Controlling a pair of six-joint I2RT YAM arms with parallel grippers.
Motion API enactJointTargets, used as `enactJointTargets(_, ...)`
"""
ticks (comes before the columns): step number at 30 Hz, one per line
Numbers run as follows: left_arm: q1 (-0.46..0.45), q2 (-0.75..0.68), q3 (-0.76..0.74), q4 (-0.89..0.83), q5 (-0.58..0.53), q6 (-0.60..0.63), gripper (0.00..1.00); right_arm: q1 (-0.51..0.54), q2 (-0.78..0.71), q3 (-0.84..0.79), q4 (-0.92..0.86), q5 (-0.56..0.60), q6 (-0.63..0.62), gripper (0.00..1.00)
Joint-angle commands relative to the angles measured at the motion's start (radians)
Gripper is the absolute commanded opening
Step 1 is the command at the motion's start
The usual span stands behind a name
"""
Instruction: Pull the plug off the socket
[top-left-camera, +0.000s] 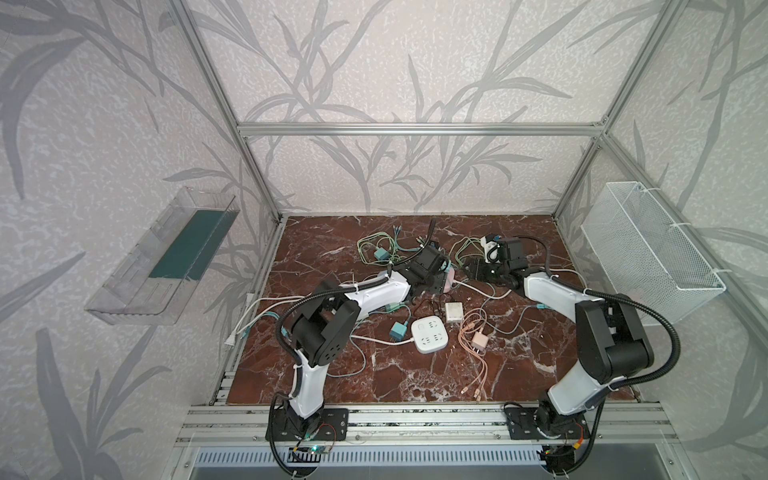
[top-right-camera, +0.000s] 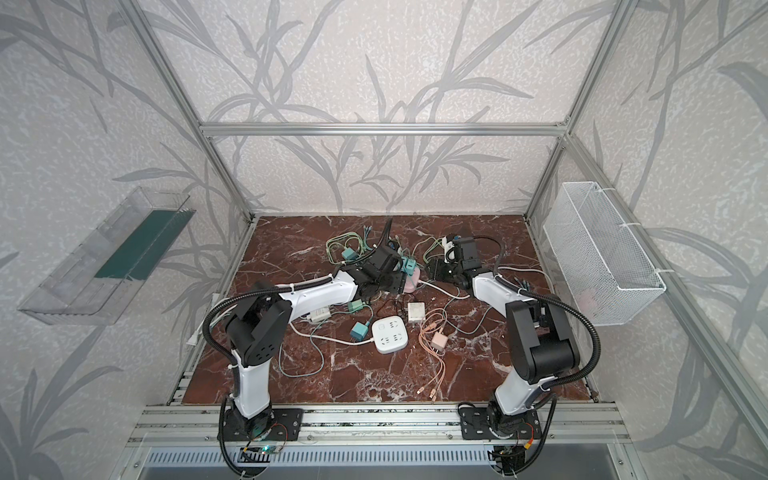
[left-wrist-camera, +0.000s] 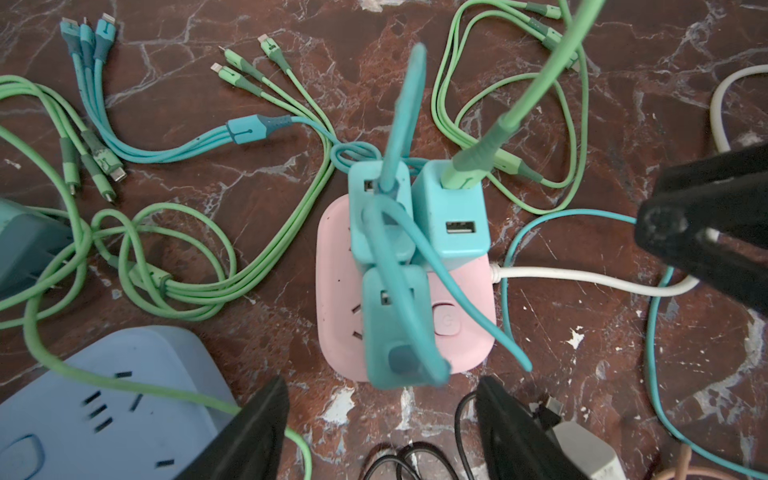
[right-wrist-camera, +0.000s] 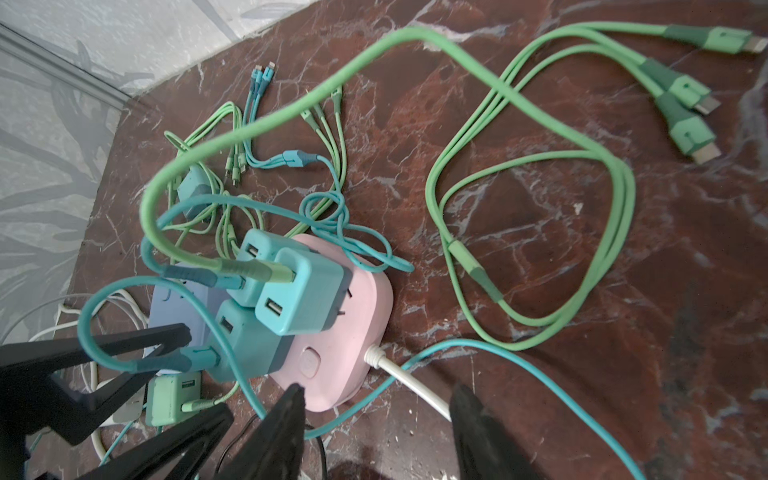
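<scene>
Soft even light given from above, faint shadows thrown on the marble tabletop (top-left-camera: 415, 386), both top views slightly soft, raised teal cable (left-wrist-camera: 399, 124) blurred at 12 o'clock, blue power strip (left-wrist-camera: 124, 374) smeared at 7 o'clock.

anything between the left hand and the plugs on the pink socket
Nothing solid. But teal cables loop across the top of the nearest plug on the socket, directly ahead of the open left hand. Its fingers may snag them when closing.

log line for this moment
left gripper open over teal plugs | right gripper open astride white cord by pink socket | three plugs in
</scene>
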Motion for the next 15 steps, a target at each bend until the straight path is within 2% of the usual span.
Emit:
enactJointTargets(1,-0.008,0.031,0.041,-0.048,-0.040,-0.027,0.70,0.001,0.039,0.052,-0.041,-0.057,-0.033,0.56)
enactJointTargets(11,-0.008,0.083,0.088,-0.042,-0.050,-0.013,0.61,0.003,0.164,0.149,-0.140,-0.121,-0.072,0.53)
enactJointTargets(15,-0.008,0.093,0.096,-0.024,-0.043,0.000,0.50,0.003,0.187,0.168,-0.156,-0.141,-0.080,0.53)
